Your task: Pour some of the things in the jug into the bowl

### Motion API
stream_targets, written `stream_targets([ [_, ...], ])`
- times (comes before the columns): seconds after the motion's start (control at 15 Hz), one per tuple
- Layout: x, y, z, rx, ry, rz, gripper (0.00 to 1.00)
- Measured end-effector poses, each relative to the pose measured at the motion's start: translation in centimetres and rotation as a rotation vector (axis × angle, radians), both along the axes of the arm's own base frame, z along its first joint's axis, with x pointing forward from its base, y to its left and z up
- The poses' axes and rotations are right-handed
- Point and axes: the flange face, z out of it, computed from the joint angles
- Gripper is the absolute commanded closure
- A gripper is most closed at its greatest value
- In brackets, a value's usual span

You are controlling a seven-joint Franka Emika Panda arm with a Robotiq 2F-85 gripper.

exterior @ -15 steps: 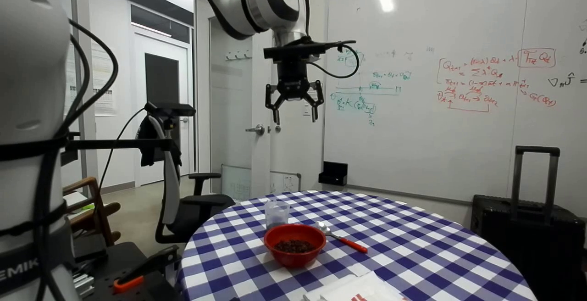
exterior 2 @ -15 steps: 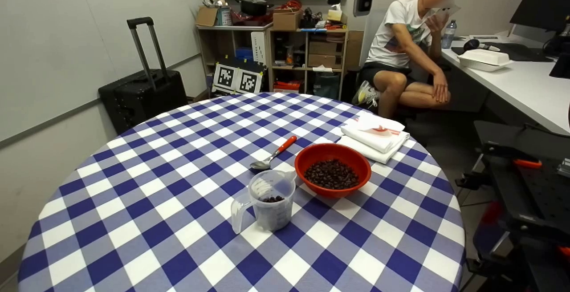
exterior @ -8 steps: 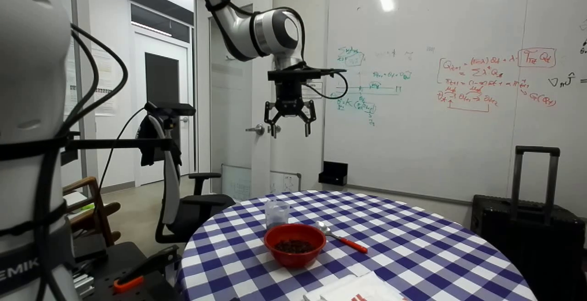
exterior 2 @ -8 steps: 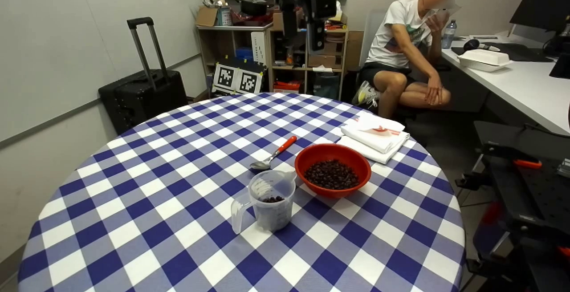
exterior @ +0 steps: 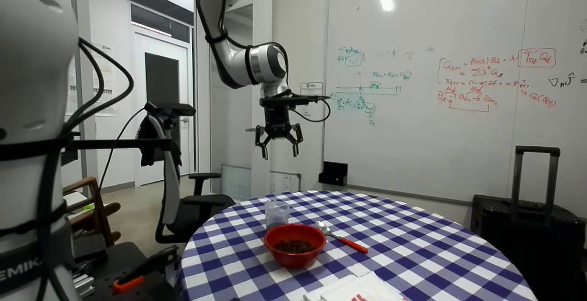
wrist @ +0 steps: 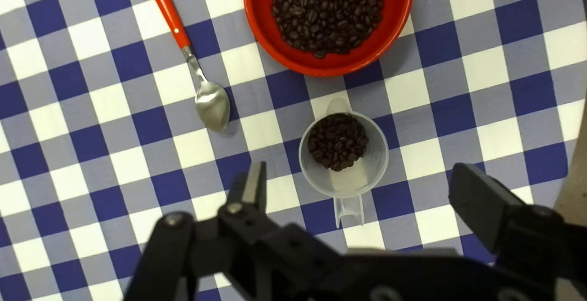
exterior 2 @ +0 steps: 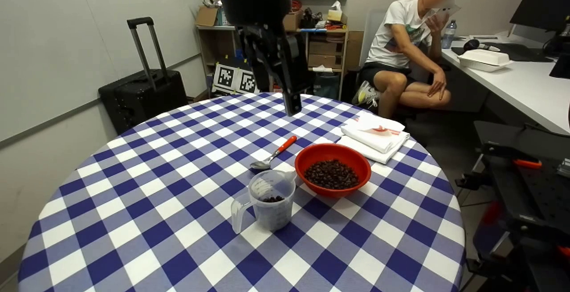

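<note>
The jug, a small clear measuring cup with a handle, stands upright on the table in both exterior views (exterior: 277,213) (exterior 2: 272,215). Dark beans lie in its bottom, and it shows in the wrist view (wrist: 378,149). The bright red bowl stands beside it in both exterior views (exterior: 296,258) (exterior 2: 330,192) and at the top of the wrist view (wrist: 316,69). It holds many dark beans (exterior 2: 331,174). My gripper (exterior: 280,156) is open and empty, pointing down, well above the jug. In the wrist view the jug lies between the spread fingers (wrist: 481,204), below them.
A spoon with a red handle (exterior 2: 285,145) lies near the jug and bowl. Folded white cloths (exterior 2: 376,138) lie by the bowl near the table edge. A checkered cloth covers the round table (exterior 2: 156,194). A person (exterior 2: 401,47) sits beyond the table.
My gripper has come down from high up toward the table and the jug, staying open. The jug, bowl and spoon have not moved.
</note>
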Motion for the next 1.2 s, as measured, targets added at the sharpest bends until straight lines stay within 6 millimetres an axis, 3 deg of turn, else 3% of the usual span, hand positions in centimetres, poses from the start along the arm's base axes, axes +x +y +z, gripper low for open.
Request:
stream_targets([
  [0.27,1.9,1.9,-2.7,-0.027,-0.006,0.039,0.00],
  [0.73,5.0,3.4,-7.8,-0.042,0.010,0.052,0.00],
  [1.2,5.8,5.8,-12.0,-0.039,0.041,0.075,0.00],
])
